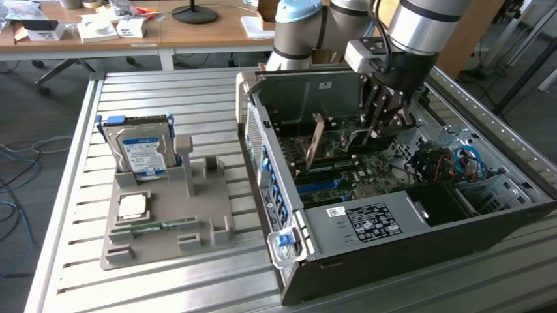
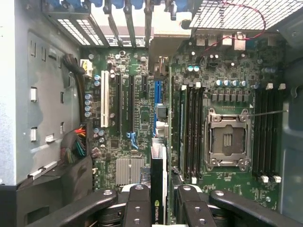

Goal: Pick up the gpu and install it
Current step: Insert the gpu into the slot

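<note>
Two fingers (image 2: 137, 208) clamp the gpu (image 2: 158, 170) edge-on between them above the motherboard (image 2: 227, 187) inside the case (image 1: 374, 277), its long axis in line with the blue slot (image 2: 157, 94) just beyond it.

The thin flat black expansion card (image 2: 158, 175), green NVIDIA mark on its edge, was gripped edge-on between the jaws. It stood upright inside the open computer case (image 1: 487, 215), over the motherboard (image 2: 227, 189), in line with the blue slot (image 2: 157, 92).
</note>
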`<action>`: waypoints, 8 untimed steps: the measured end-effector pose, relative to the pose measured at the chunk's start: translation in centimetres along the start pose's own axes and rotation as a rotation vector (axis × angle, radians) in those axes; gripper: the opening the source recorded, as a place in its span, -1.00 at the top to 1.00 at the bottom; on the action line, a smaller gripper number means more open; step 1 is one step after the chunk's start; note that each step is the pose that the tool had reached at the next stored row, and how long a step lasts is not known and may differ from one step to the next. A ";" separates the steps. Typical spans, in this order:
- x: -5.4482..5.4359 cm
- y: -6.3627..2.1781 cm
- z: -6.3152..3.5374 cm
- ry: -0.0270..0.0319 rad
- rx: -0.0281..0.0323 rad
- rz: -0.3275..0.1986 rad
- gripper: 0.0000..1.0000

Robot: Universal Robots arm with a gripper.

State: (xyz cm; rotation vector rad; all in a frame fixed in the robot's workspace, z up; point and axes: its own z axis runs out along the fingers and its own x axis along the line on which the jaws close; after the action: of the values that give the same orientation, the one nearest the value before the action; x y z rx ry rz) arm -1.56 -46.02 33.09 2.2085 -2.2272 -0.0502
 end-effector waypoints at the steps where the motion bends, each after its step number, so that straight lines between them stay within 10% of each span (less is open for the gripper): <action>1: 0.0 0.00 0.10 0.0000 0.0000 0.000 0.47; 8: 0.0 -0.02 0.74 0.0000 0.0000 0.000 0.47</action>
State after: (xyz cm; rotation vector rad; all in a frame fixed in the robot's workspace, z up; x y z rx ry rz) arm -1.56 -46.02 32.35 2.2085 -2.2272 -0.0502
